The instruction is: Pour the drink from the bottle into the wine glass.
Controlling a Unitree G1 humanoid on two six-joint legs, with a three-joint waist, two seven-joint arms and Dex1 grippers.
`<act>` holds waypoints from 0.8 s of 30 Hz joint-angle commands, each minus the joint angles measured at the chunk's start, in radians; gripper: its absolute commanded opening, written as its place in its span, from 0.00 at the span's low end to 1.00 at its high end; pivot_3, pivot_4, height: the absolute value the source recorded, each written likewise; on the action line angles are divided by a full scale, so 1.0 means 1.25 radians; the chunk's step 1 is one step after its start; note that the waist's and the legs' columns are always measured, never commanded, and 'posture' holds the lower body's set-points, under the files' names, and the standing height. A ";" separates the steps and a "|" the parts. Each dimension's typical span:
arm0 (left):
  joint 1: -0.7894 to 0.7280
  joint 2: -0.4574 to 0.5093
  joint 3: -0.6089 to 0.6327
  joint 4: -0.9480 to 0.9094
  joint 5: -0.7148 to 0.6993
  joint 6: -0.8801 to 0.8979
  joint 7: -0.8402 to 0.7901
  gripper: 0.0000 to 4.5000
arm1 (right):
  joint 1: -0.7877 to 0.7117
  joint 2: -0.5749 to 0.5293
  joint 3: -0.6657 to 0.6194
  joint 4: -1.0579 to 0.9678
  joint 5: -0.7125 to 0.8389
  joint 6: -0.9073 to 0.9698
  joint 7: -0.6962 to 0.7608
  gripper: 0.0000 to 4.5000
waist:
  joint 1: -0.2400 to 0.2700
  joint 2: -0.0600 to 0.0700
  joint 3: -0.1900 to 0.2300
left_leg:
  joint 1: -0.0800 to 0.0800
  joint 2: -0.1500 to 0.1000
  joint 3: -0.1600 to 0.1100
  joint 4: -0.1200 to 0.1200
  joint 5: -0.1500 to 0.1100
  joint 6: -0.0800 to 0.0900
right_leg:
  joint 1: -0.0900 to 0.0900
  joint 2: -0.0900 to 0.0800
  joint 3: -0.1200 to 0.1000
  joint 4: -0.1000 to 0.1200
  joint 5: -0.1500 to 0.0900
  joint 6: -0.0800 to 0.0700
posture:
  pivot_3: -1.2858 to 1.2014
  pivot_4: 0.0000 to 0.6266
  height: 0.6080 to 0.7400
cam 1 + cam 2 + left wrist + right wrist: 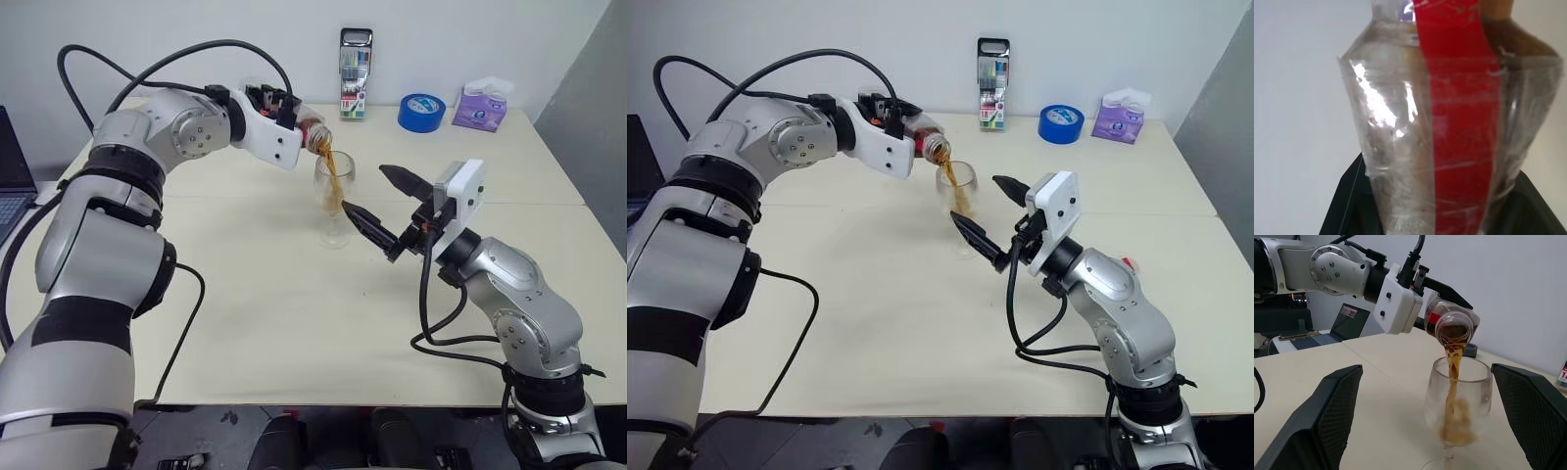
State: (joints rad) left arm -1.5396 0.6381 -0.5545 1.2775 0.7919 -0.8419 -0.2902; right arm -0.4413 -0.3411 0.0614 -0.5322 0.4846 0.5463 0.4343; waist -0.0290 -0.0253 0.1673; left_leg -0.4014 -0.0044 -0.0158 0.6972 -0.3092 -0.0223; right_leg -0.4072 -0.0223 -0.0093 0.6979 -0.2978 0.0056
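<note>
My left gripper (292, 114) is shut on the bottle (315, 134), a clear bottle with a red label strip (1459, 122). It is tipped mouth-down over the wine glass (334, 186). The dark red-brown drink (1452, 377) runs in a thin stream from the bottle's mouth (1453, 329) into the bowl and pools at its bottom. The glass stands upright on the table (274, 313). My right gripper (363, 188) is open just to the right of the glass. Its two black fingers (1327, 416) point toward the bowl without touching it.
Along the table's far edge stand a tall marker case (355, 73), a blue tape roll (421, 112) and a purple tissue pack (480, 106). A laptop (12, 181) sits at the far left. Black cables hang off both arms.
</note>
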 commanded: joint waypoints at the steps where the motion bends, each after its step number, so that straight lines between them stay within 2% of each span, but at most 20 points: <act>1: -0.044 0.018 -0.008 -0.002 0.016 -0.001 0.034 0.40 | -0.008 0.004 -0.007 -0.017 -0.001 -0.009 -0.003 1.00 | 0.000 0.000 0.000 | 0.000 0.000 0.000 0.000 0.000 0.000 | 0.000 0.000 0.000 0.000 0.000 0.000 | 0.52 0.24 1.00; 16: -0.069 0.015 -0.041 0.020 0.062 0.020 0.088 0.40 | 0.007 0.004 -0.003 -0.030 0.001 -0.002 -0.003 1.00 | 0.000 0.000 0.000 | 0.000 0.000 0.000 0.000 0.000 0.000 | 0.000 0.000 0.000 0.000 0.000 0.000 | 0.52 0.24 1.00; 24: -0.061 0.005 -0.022 0.024 0.032 0.025 0.065 0.40 | 0.011 0.003 -0.004 -0.036 0.003 0.004 -0.003 1.00 | 0.000 0.000 0.000 | 0.000 0.000 0.000 0.000 0.000 0.000 | 0.000 0.000 0.000 0.000 0.000 0.000 | 0.52 0.24 1.00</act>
State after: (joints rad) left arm -1.5859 0.6409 -0.6110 1.3095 0.8657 -0.8155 -0.2096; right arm -0.4182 -0.3361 0.0629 -0.5353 0.4848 0.5560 0.4336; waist -0.0294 -0.0254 0.1673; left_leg -0.4013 -0.0046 -0.0159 0.6972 -0.3091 -0.0223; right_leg -0.4074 -0.0223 -0.0093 0.6982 -0.2978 0.0056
